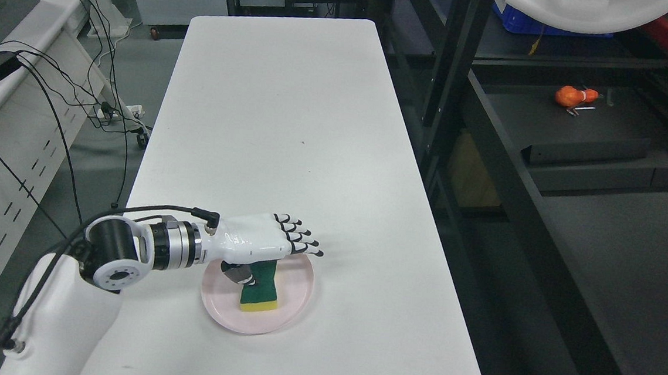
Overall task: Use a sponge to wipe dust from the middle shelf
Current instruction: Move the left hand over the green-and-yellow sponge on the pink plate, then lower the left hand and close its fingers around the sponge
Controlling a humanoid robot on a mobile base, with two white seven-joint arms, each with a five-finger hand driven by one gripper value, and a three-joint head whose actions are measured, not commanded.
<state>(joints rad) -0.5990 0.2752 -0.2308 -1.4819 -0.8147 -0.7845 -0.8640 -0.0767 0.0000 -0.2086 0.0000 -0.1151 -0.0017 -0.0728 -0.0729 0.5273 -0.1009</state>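
Observation:
A green sponge with a yellow underside (260, 291) lies on a pink plate (297, 294) at the near end of the white table (291, 125). My left hand (282, 260) hovers right over the sponge, its fingers (301, 241) stretched out flat and open. The thumb (239, 275) hangs down against the sponge's left side. The hand's palm hides the far end of the sponge. The black shelf unit (583, 152) stands to the right of the table. My right arm does not show.
An orange object (572, 96) lies at the back of the dark shelf board. A black upright post (454, 72) stands between table and shelf. Cables and a white desk (19, 71) are at the left.

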